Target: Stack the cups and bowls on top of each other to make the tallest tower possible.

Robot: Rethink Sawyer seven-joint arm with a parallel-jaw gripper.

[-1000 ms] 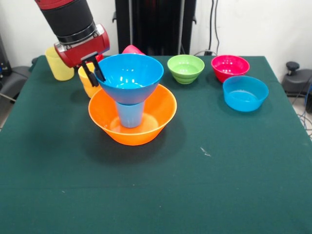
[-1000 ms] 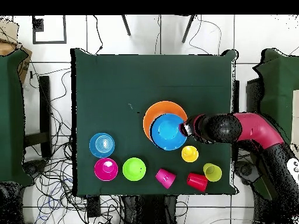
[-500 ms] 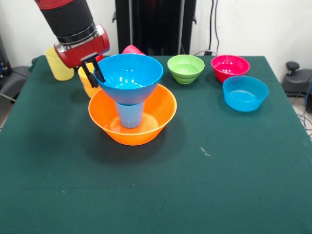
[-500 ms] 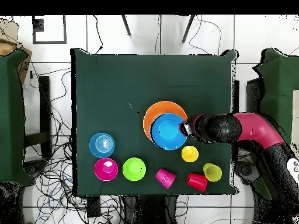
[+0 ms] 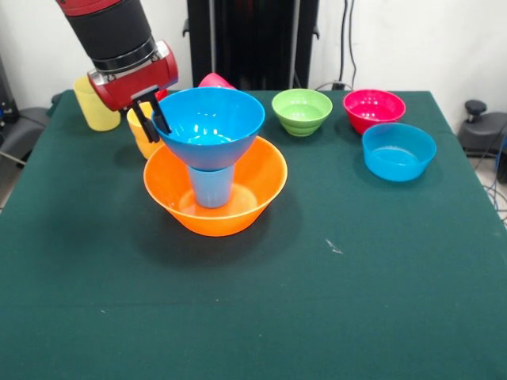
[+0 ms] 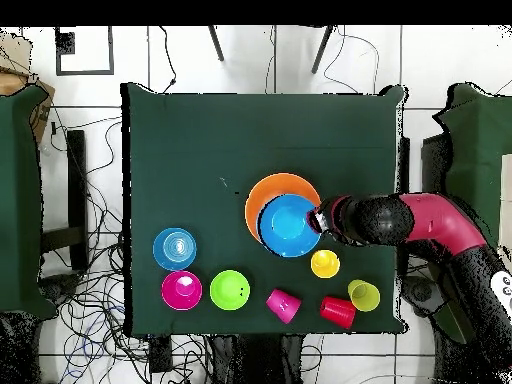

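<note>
Nothing has shifted visibly since the earlier frames: arm, stack and loose pieces keep their places. Front view, left to right. End effector [image 5: 155, 118]: two dark fingers straddle the rim of the large blue bowl [image 5: 211, 123], one outside and one inside the wall; they appear pinched on that rim, though actual contact cannot be confirmed. Yellow cup [image 5: 95, 104]: behind and to the left of the end effector. Deeper yellow cup [image 5: 143, 134]: directly behind the fingers, upright on the table [image 5: 317, 301]. Tower: large blue bowl seated on the light blue cup [image 5: 212, 187], which stands inside the large orange bowl [image 5: 215, 190], immediately right of the end effector. Pink cup [image 5: 215, 81]: behind the tower, mostly hidden. Green bowl [image 5: 302, 111], magenta bowl [image 5: 374, 109] and small blue bowl [image 5: 398, 151]: well apart to the right. Handling, as a judgement: the pieces are light, stiff, glossy plastic, likely slippery; a rim pinch suits the bowls, while the bowl balanced on a narrow cup would tip under any sideways pull on release.
</note>
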